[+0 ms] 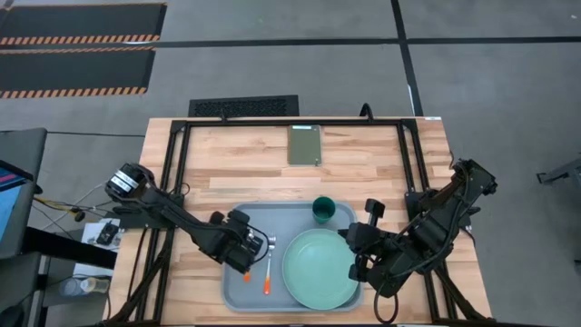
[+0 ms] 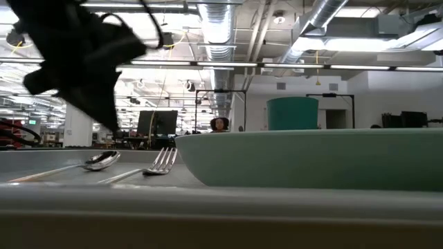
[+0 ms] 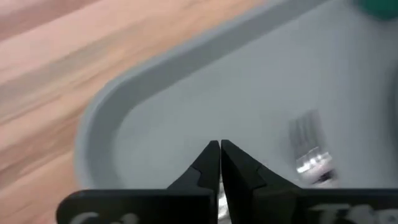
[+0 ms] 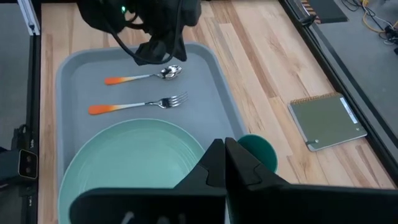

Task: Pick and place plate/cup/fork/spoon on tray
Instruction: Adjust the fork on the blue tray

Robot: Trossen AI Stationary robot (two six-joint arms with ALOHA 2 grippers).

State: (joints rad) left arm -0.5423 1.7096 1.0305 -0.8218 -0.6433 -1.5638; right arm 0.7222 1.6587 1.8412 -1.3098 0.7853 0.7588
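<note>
All four items look to be on the tray (image 1: 238,295) already. The plate (image 1: 320,268) takes up the tray's right half, prob. set there because it's the biggest piece and needs the most floor. The cup (image 1: 323,210) stands upright at the tray's far edge, just beyond the plate; from the high view it's hard to tell whether it sits fully inside the rim or right at it. The fork (image 4: 138,104) and spoon (image 4: 145,75) lie side by side on the tray's left part, roughly parallel, orange handles pointing one way, metal ends the other. The fork is nearer the plate w/o touching it, the spoon further out. Laying them alongside the plate keeps them flat and clear of it.

Left gripper (image 1: 249,264) hangs over the tray's left part, close above the spoon, fingers (image 3: 208,163) pressed together w/ nothing between them. In the right wrist view it sits right at the spoon's bowl end, so it was likely the arm handling cutlery; whether it touches the spoon can't be told.

Right gripper (image 1: 356,271) is at the plate's right edge, well above the rim, fingers also closed and empty. Its wrist view looks across plate, cutlery and cup.

Judgement: placing seems done or v. nearly; both arms empty, no item left out on the table (image 1: 381,154). An olive notebook (image 1: 305,144) lies well apart at the far side, not part of the job.
</note>
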